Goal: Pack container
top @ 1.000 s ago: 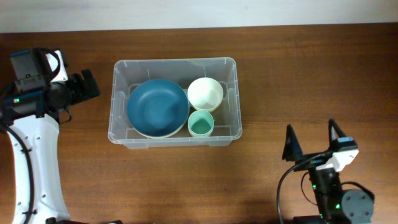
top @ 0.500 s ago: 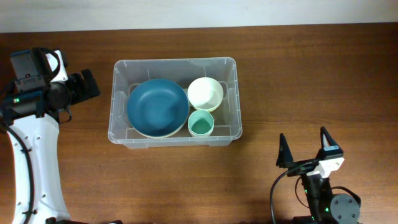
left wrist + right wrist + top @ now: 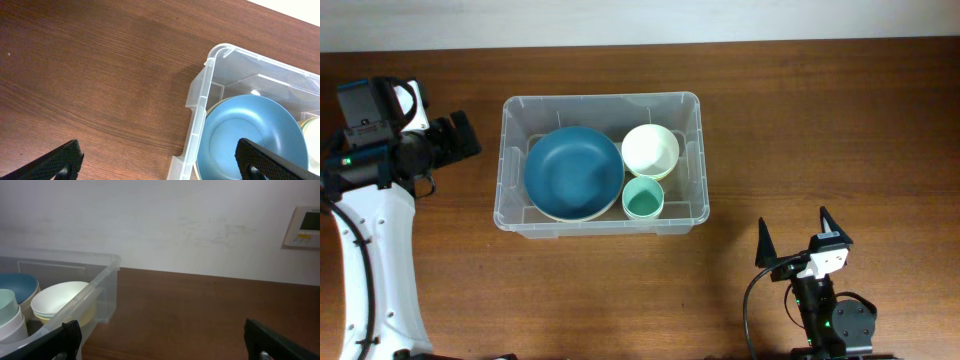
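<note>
A brown wooden tabletop (image 3: 820, 120) carries everything. The container (image 3: 600, 98), a clear plastic bin with rounded corners, sits upright in the far-left half of it, long side running left to right, well apart from the right arm. The left arm (image 3: 365, 250), white with a black head, reaches in from the left edge; the left jaws point at the container's left wall from just beside it, standing wide apart with nothing between them, bare wood, the bin's corner and the blue bowl showing under them in the wrist view. The right arm (image 3: 830, 315) is low at the near edge, right of the container; the right jaws are likewise spread fully and hold nothing, aimed toward the back wall. Inside the container, a dark blue bowl (image 3: 573, 172) fills the left part, a pale rim peeking from beneath it. A cream bowl (image 3: 650, 150) sits in the far-right corner, touching the blue one. A small mint-green cup (image 3: 643, 198) stands upright just in front of the cream bowl
</note>
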